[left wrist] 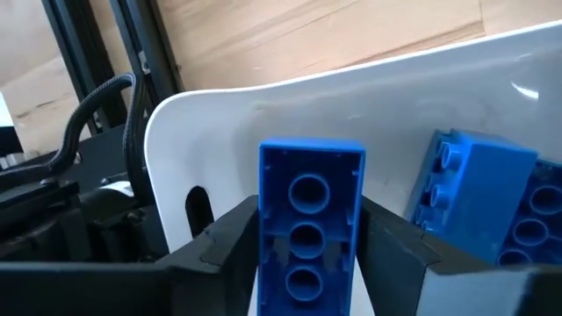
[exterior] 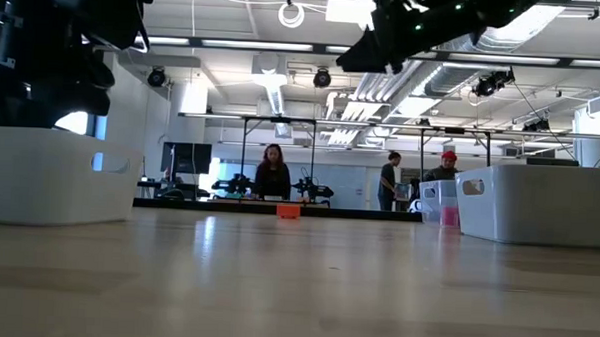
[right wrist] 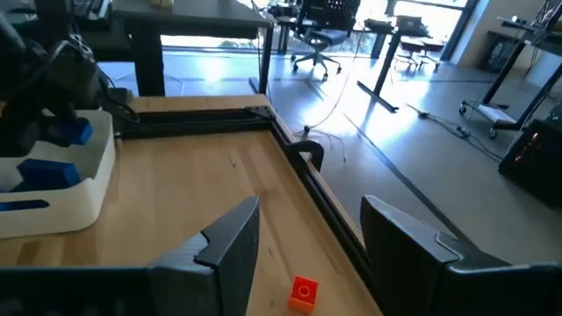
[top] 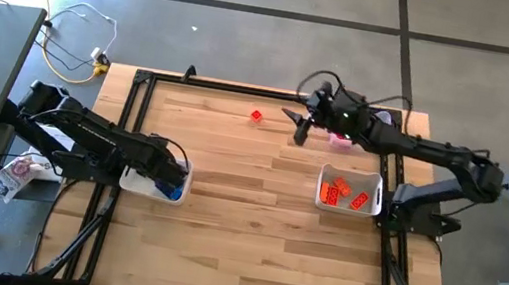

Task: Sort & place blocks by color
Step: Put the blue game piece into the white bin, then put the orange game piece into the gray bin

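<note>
High view: your left gripper (top: 168,178) sits over the white bin (top: 142,184), right gripper (top: 299,129) near the lone orange block (top: 256,116). Left wrist: fingers are letting go of a blue block (left wrist: 309,224) inside the bin, so stay low. Right wrist: jaws wide, orange block (right wrist: 304,292) just ahead; centre before closing.

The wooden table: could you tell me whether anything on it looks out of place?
One small red-orange plastic brick lies alone near the table's far edge, outside both bins, ahead of the open right hand. Nothing looks spilled or damaged.
</note>
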Available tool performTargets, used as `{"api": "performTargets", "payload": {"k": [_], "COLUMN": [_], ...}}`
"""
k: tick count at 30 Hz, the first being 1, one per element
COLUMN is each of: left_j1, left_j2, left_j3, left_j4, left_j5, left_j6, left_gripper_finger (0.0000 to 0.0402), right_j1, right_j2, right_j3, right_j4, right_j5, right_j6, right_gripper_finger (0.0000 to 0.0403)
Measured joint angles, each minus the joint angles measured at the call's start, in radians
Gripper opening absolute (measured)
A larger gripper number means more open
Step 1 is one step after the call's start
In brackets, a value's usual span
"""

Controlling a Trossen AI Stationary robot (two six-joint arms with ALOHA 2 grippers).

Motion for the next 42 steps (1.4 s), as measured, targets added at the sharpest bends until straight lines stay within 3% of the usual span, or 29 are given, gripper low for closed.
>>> {"api": "performTargets", "payload": {"k": [12,25,31,42], "left_j1": [0.003,0.003,0.003,0.003], "left_j2": [0.0,0.0,0.0,0.0], "left_j3": [0.0,0.002,0.036,0.14], "left_j4": [-0.002,0.0,0.001,0.002], "left_j5": [0.0,0.0,-0.002,-0.061], "left_j6": [0.019,0.105,0.152,0.268], "left_gripper_finger": [0.0215,0.022,0.022,0.022], "right_j1": [-0.031,-0.041,-0.07,-0.116], "right_j2": [0.35,0.597,0.673,0.769], "right_j3": [0.309,0.552,0.628,0.638], "right_j4": [-0.234,-0.382,-0.469,-0.467], "right_j5": [0.023,0.018,-0.014,-0.083], "right_j6": [0.0,-0.014,0.04,0.088], "right_gripper_finger": [0.0185,0.023,0.0232,0.0232]}}
